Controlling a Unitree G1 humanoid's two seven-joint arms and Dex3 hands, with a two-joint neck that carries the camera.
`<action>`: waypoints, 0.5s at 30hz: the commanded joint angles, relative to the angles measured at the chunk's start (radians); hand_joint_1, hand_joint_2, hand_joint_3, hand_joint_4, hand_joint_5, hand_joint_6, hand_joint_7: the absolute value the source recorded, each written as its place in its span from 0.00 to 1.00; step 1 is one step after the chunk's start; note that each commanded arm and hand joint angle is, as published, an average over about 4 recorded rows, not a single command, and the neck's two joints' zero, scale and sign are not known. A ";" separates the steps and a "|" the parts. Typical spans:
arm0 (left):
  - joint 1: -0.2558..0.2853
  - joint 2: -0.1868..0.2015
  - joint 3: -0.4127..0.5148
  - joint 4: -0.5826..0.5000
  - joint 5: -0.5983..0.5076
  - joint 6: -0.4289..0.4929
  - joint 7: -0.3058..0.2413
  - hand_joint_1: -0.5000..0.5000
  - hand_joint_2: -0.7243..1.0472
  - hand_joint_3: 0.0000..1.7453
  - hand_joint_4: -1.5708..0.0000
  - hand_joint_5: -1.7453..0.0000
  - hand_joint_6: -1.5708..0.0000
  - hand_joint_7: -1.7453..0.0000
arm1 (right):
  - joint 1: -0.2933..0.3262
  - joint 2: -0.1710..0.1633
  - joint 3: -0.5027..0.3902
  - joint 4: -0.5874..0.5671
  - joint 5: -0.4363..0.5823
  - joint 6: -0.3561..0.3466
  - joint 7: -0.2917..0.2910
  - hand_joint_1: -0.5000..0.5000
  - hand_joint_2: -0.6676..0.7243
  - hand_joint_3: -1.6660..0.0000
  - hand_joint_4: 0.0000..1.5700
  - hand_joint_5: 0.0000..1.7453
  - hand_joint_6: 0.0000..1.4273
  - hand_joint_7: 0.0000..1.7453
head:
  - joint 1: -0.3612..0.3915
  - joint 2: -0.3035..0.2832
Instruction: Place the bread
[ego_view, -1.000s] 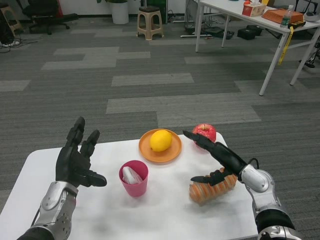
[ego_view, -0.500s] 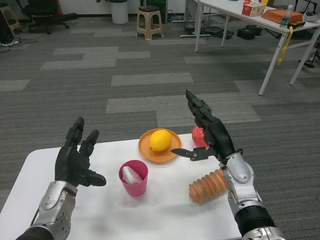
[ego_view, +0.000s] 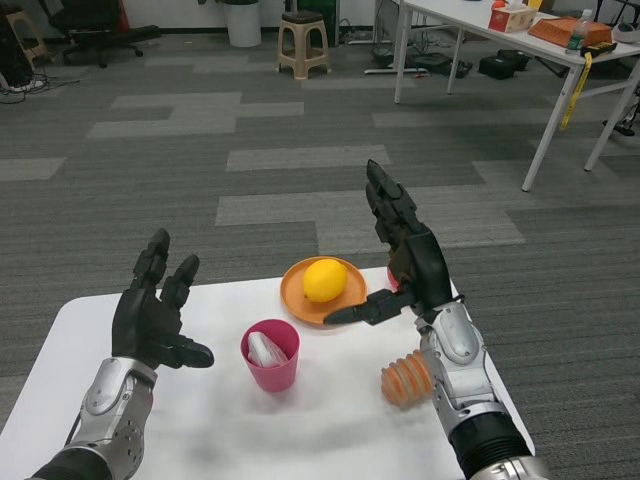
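Bread (ego_view: 404, 381) lies ungripped near the pink cup (ego_view: 271, 356) — probably half hidden; right hand (ego_view: 408, 262), fingers spread, should be lowered squarely. Left hand (ego_view: 152, 318) — spread, empty.

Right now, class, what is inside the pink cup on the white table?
The pink cup holds something pale, like crumpled paper or a wrapper, showing below the rim. What it is exactly, and anything beneath it, is hidden by the cup's wall.

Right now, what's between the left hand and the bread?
In the head view, the pink cup with something white inside stands on the table between the left hand and the bread; the rest is bare tabletop.
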 joint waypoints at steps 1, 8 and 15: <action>-0.016 0.006 0.010 -0.013 0.007 -0.005 0.002 1.00 0.15 0.05 1.00 0.76 1.00 1.00 | -0.014 0.006 0.007 -0.015 0.009 0.015 -0.007 0.02 0.98 1.00 0.00 0.00 0.00 0.00 | 0.000 0.003; -0.030 0.006 0.013 -0.012 0.008 -0.005 0.002 1.00 0.15 0.03 1.00 0.76 1.00 1.00 | -0.016 0.009 0.021 -0.016 0.010 0.023 -0.007 0.16 1.00 1.00 0.00 0.00 0.00 0.00 | 0.002 0.009; -0.036 0.006 0.016 -0.024 0.008 -0.011 0.002 1.00 0.15 0.05 1.00 0.76 1.00 1.00 | -0.023 0.006 0.026 -0.010 0.010 0.024 -0.012 0.17 1.00 1.00 0.00 0.00 0.00 0.00 | 0.012 0.022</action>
